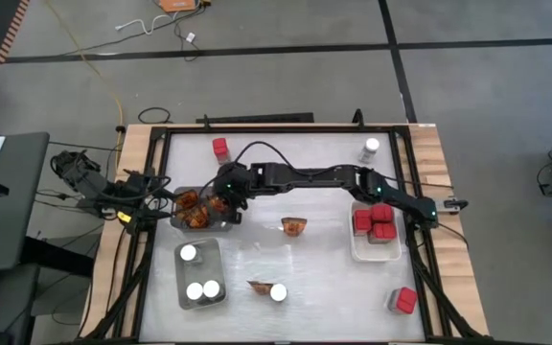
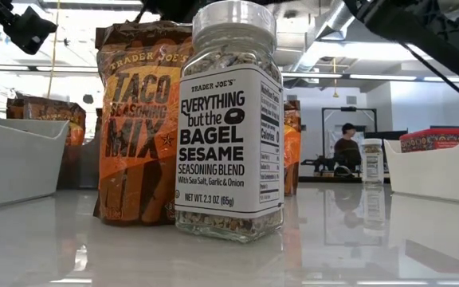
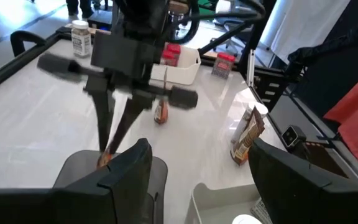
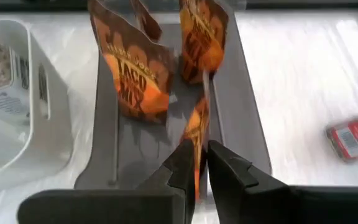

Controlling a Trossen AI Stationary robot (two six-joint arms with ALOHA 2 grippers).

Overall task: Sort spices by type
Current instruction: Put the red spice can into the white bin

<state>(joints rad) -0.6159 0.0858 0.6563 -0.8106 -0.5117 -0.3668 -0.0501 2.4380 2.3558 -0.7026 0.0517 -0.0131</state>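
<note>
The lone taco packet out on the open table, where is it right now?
In the high view the taco packet lies near the table's middle, between the grey tray of packets on the left and the white tray of red boxes on the right.

The white surface (image 1: 295, 268) is framed by a dark rail. Three trays are set on it: a grey tray (image 1: 202, 222) at left (packets inside), a light-grey tray (image 1: 199, 273) of jars, and a white tray (image 1: 376, 247) with red boxes. Loose items are scattered between: a red box (image 1: 220, 147), a jar (image 1: 371, 149), a packet (image 1: 293, 226), another red box (image 1: 405, 300).
</note>
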